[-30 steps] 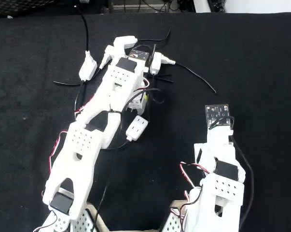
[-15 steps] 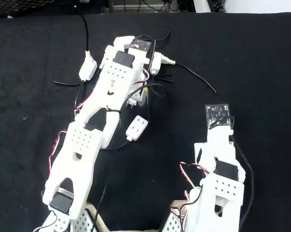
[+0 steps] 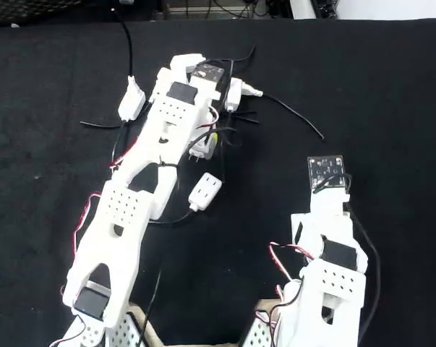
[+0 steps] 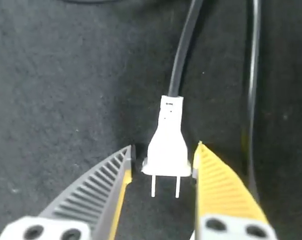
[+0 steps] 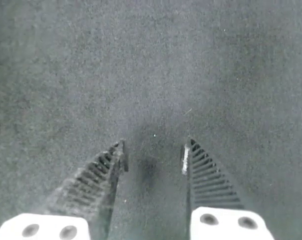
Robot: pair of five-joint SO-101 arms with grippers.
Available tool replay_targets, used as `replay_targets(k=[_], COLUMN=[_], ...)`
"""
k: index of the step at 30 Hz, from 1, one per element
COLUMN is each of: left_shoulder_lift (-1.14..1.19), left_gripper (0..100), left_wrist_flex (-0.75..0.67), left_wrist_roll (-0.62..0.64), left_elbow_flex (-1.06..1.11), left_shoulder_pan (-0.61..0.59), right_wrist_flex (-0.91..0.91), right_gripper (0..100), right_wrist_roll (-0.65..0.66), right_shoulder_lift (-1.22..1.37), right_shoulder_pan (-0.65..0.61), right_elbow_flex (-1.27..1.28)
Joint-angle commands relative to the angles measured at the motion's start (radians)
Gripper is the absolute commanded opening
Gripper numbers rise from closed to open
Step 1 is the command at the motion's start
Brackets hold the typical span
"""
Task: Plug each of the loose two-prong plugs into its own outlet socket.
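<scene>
Left gripper (image 4: 164,147): spread apart, straddling a white two-prong plug (image 4: 167,142); grey finger just short of the flange, yellow finger against it or nearly so, too close to call; not clamped.
Two-prong plug: flat on the black counter (image 4: 50,75), prongs toward the wrist, black cord (image 4: 183,55) running off the far end.
Left arm (image 3: 152,159): in the high view, stretched from 7 o'clock of the counter up toward 12 o'clock.
Right gripper (image 5: 153,150): parted, holding nothing, over bare counter.
Right arm (image 3: 326,253): at 5 o'clock, well apart from the plugs.
Outlet socket (image 3: 204,189): near the counter's centre, a touch toward 9 o'clock, just beside the left arm; slots bare, nothing seated.
Other white pieces: one at 10 o'clock (image 3: 131,101), on a cord, probably a further plug or socket; at 12 o'clock (image 3: 236,92), a plug seated in a socket.
Progress: judged partly done; one plug seen seated in the socket at 12 o'clock, the present pick only at the straddle stage.
Left to do: close on the plug, lift, line prongs with slots, push home; then likely the same for any others still loose.
</scene>
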Motion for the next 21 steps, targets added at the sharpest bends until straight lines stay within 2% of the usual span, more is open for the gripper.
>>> replay_targets(k=[1,21], left_shoulder_lift=[-0.018,0.063], left_gripper=[20,20], left_wrist_flex=[-0.014,-0.014], left_wrist_roll=[-0.006,-0.005], left_elbow_flex=[-0.025,-0.084], left_shoulder_pan=[0.008,0.028], right_wrist_flex=[-0.017,-0.017], right_gripper=[17.7,17.7], right_wrist_roll=[-0.011,-0.011], right_shoulder_lift=[-0.016,-0.016], right_shoulder_pan=[-0.011,-0.011], right_elbow_flex=[-0.004,-0.002])
